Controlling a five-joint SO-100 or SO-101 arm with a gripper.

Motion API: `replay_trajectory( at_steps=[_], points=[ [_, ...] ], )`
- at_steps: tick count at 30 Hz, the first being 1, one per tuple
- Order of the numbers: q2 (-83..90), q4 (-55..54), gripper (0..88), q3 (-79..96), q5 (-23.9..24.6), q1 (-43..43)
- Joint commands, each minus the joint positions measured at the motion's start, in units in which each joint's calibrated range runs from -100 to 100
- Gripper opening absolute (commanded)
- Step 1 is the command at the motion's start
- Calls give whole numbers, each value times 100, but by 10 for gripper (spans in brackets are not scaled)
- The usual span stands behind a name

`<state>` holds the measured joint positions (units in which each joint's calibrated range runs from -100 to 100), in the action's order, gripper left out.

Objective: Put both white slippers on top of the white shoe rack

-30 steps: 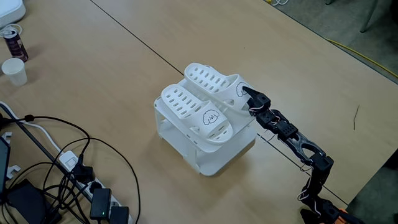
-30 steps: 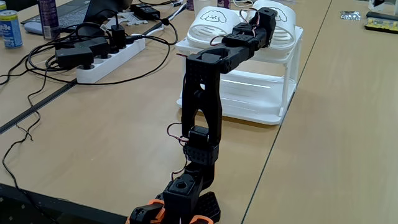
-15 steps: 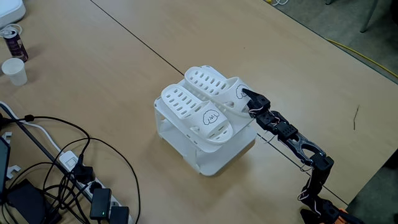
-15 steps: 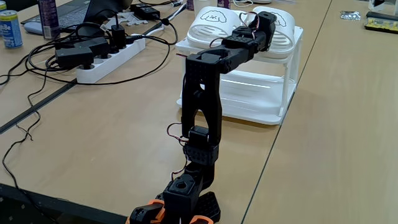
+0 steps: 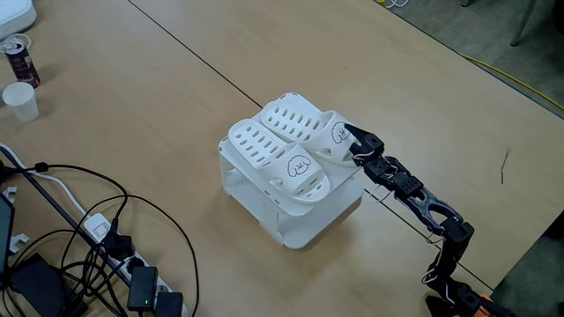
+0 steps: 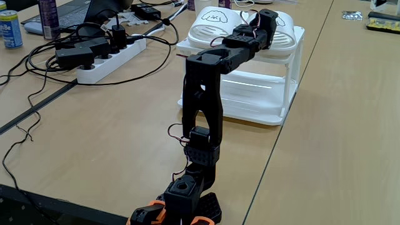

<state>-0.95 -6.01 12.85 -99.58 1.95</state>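
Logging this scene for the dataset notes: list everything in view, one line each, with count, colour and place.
white slippers: two, white, side by side on top of the rack.
white shoe rack: one, white, mid-table.
paper cup: one, white, left edge of the high fixed view.
drink cans: several, dark red or blue and yellow, behind the cup and at the upper left of the low fixed view.
power strip: one, white, plugs in it, left of the rack in the low fixed view.
cables: several, black, lower left of the high fixed view.
table: one, light wood.
arm: one, black, reaching to the rack.
end effector: one, black, at the far slipper's strap; cannot tell whether it grips.
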Motion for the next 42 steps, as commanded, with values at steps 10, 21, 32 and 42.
replay_trajectory(
  at_steps=[10,21,32,42],
  points=[
    [1454,-3,145,1047,-42,-113],
    [1487,-3,145,1101,-42,-392],
    [1487,-3,145,1101,-42,-589],
    [1487,-3,145,1354,-42,-540]
  ],
)
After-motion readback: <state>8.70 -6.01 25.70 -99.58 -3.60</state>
